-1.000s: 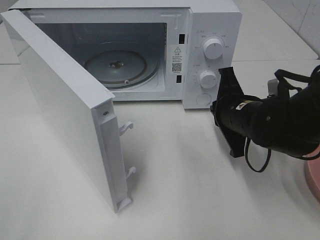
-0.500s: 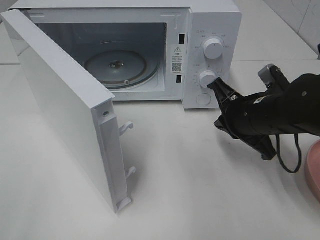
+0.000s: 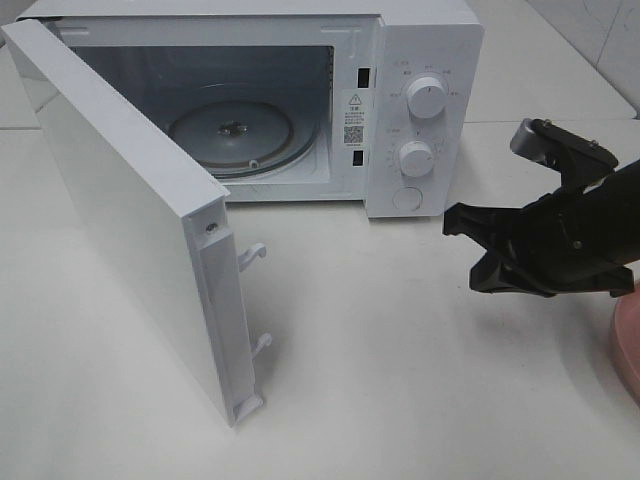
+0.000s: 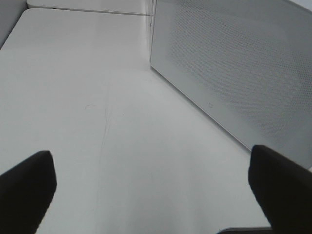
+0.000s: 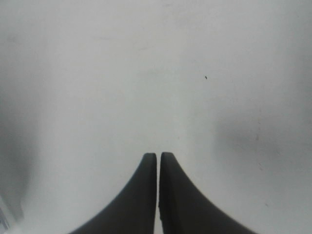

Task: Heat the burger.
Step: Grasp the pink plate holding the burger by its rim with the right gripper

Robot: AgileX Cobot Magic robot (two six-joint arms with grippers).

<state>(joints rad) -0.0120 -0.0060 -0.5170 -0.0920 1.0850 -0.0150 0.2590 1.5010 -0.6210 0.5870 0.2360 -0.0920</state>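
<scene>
The burger is out of view in every frame. The white microwave (image 3: 425,50) stands at the back with its door (image 3: 130,210) swung wide open to the left; the glass turntable (image 3: 240,130) inside is bare. My right gripper (image 3: 468,245) hovers over the table to the right of the control knobs; its fingers (image 5: 146,195) are pressed together on nothing above bare white table. My left gripper (image 4: 153,195) is open and empty, low over the table beside the meshed door panel (image 4: 234,63); it does not show in the exterior view.
An edge of a flat reddish-pink plate (image 3: 628,340) shows at the far right, just below my right arm. The open door juts toward the table's front left. White table (image 3: 380,380) lies in front of the microwave.
My right arm has drawn back from the microwave's control panel, moving right and turning its wrist. The microwave and door have not moved.
</scene>
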